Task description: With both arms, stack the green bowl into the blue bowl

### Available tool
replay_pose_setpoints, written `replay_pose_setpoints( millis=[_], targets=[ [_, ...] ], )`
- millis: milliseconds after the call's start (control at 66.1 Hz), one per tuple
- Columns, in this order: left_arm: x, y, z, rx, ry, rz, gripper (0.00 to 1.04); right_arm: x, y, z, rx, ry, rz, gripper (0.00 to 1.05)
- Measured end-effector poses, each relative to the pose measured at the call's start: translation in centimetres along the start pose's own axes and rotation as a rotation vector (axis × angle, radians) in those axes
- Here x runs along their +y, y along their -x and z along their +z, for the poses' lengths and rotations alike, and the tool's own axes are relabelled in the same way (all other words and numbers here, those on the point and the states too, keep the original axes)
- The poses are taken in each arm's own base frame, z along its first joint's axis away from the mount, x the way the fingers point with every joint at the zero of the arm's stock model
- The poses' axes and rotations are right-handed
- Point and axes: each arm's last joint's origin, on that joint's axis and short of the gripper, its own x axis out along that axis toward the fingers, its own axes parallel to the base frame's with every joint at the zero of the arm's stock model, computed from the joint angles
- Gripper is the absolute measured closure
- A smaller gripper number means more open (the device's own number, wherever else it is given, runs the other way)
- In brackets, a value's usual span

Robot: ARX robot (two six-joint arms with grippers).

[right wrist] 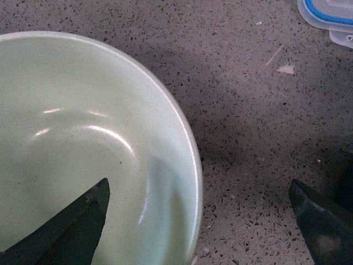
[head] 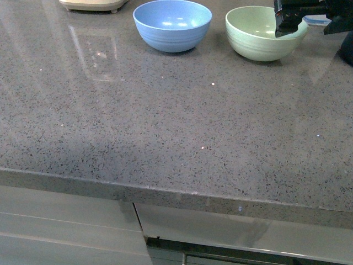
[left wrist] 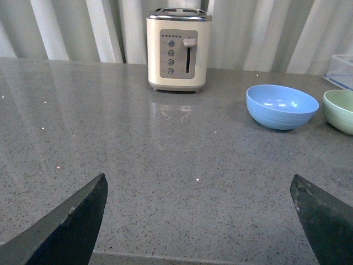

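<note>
The green bowl (head: 259, 36) sits by the far edge of the surface (head: 165, 138) toward the right corner, the blue bowl (head: 172, 25) near it, and the right tool (right wrist: 198, 190) gapes astride the green rim. Pinched on one side only, that smooth rim could slip free or tip the bowl. The left tool (left wrist: 198, 185), also open, hangs well apart.

Grey speckled stone countertop (head: 165, 127), polished, with soft reflections and scattered glints of light. Below its front edge, pale glossy cabinet fronts (head: 66, 221). At the back, a cream toaster (left wrist: 178, 49) stands upright before a wall (left wrist: 83, 27) of pale vertical ribs or folds. A clear, blue-rimmed container (right wrist: 326, 12) rests at the far right.
</note>
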Motion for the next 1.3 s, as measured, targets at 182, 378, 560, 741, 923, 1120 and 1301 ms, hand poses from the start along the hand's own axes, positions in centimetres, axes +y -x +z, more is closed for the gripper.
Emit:
replay_pose_setpoints(
  millis=[182, 378, 560, 741, 923, 1120, 1301],
  targets=[
    [0.0, 0.0, 0.0, 0.0, 0.0, 0.0, 0.07, 0.0, -0.4, -0.9, 0.018, 0.003, 0.005, 0.1],
    [0.0, 0.0, 0.0, 0.0, 0.0, 0.0, 0.07, 0.1, -0.7, -1.8, 0.041, -0.004, 0.02, 0.2],
    [0.0, 0.0, 0.0, 0.0, 0.0, 0.0, 0.07, 0.3, -0.8, -2.8, 0.063, -0.026, 0.033, 0.46],
    [0.0, 0.0, 0.0, 0.0, 0.0, 0.0, 0.07, 0.0, 0.4, -3.3, 0.04, -0.055, 0.027, 0.84],
    [0.0, 0.0, 0.0, 0.0, 0.0, 0.0, 0.07, -1.0, 2.1, -3.0, -0.003, -0.103, 0.016, 1.04],
    [0.0, 0.0, 0.0, 0.0, 0.0, 0.0, 0.07, -1.8, 2.2, -3.3, 0.004, -0.131, 0.01, 1.04],
    [0.0, 0.0, 0.0, 0.0, 0.0, 0.0, 0.07, -2.2, 2.4, -3.4, 0.012, -0.143, 0.001, 1.04]
  ],
)
